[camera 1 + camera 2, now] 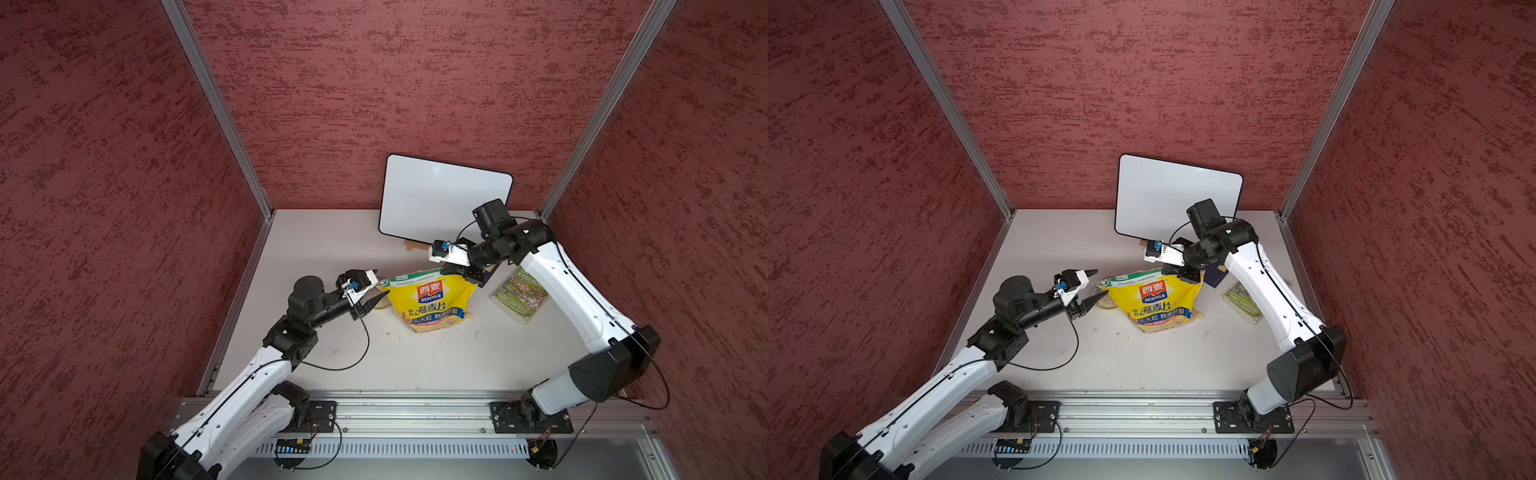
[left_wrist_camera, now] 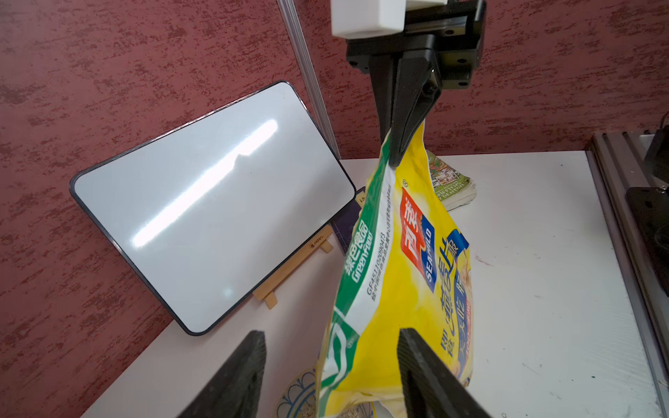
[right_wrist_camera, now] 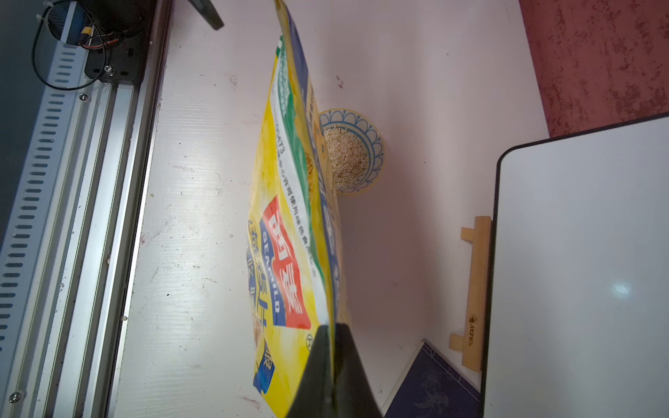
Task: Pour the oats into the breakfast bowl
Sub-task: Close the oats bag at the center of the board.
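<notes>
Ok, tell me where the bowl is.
In the right wrist view, the bowl sits on the table at the pouch's right edge, partly hidden by it, near the left gripper.

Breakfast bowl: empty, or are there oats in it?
Not empty: the bowl holds a mound of oats, seen in the right wrist view.

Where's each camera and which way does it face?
Top views: overhead, front side, looking down at table; left arm, right arm show.
Left wrist: on left arm, facing pouch and whiteboard; open left end effector shows.
Right wrist: looks along pouch to breakfast bowl; right end effector clamps pouch.
Shared: both wrist views show pouch, whiteboard.
</notes>
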Controlling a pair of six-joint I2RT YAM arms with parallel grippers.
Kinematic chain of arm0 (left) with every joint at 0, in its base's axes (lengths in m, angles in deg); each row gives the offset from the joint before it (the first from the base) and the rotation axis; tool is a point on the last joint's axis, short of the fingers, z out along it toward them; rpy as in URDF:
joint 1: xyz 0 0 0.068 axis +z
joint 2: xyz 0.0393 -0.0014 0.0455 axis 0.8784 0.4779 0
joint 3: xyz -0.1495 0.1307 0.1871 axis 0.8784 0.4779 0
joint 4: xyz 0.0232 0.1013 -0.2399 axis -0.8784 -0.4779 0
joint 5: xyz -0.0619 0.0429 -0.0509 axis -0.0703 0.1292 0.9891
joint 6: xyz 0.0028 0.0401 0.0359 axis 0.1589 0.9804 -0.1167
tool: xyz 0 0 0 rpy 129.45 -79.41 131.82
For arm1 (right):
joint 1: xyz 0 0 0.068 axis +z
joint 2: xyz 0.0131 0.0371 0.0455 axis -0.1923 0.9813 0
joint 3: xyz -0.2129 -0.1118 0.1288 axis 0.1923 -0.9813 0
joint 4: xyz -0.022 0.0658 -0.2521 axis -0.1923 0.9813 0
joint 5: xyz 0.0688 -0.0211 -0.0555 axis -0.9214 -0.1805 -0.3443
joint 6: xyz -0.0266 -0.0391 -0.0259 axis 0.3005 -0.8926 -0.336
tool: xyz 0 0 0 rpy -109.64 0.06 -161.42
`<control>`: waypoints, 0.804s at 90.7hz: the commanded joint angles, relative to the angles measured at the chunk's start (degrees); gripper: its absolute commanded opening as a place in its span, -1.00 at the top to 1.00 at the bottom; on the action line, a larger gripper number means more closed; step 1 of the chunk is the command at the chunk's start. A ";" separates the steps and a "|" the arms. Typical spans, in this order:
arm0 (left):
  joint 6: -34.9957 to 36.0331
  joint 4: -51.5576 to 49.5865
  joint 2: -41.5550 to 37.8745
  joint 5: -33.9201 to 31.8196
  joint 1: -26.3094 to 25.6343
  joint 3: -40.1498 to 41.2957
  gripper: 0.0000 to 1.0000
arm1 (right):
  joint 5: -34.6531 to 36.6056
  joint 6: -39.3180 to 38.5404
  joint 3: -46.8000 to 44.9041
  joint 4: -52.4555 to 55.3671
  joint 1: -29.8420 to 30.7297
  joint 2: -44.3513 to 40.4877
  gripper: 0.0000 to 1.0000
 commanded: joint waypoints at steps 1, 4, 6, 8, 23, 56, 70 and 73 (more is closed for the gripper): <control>0.91 -0.46 3.45 6.57 0.22 -3.42 -0.48 | -3.77 0.31 0.17 -3.33 -0.24 -3.00 1.00; 1.20 -0.44 4.81 7.35 0.22 -4.37 -0.48 | -3.84 0.42 0.09 -3.50 -0.23 -3.11 1.00; 1.31 -0.50 6.23 8.21 0.22 -5.03 -0.48 | -3.80 0.48 0.09 -3.61 -0.24 -3.21 1.00; 1.41 -0.47 7.29 9.04 0.22 -5.59 -0.48 | -3.84 0.48 0.09 -3.64 -0.23 -3.24 1.00; 2.22 0.28 13.94 11.46 -0.07 -9.15 -0.15 | -3.63 0.76 -0.24 -3.88 -0.22 -3.45 1.00; 4.66 -3.34 19.59 10.31 0.06 -14.15 0.36 | -4.26 1.15 -1.19 -4.69 -0.27 -4.72 1.00; 5.20 -4.74 20.03 9.42 0.05 -14.71 0.72 | -4.41 1.28 -1.25 -4.88 -0.21 -4.70 1.00; 5.26 -4.70 19.86 9.24 0.08 -14.69 0.83 | -4.01 1.24 -1.25 -4.84 -0.26 -4.74 1.00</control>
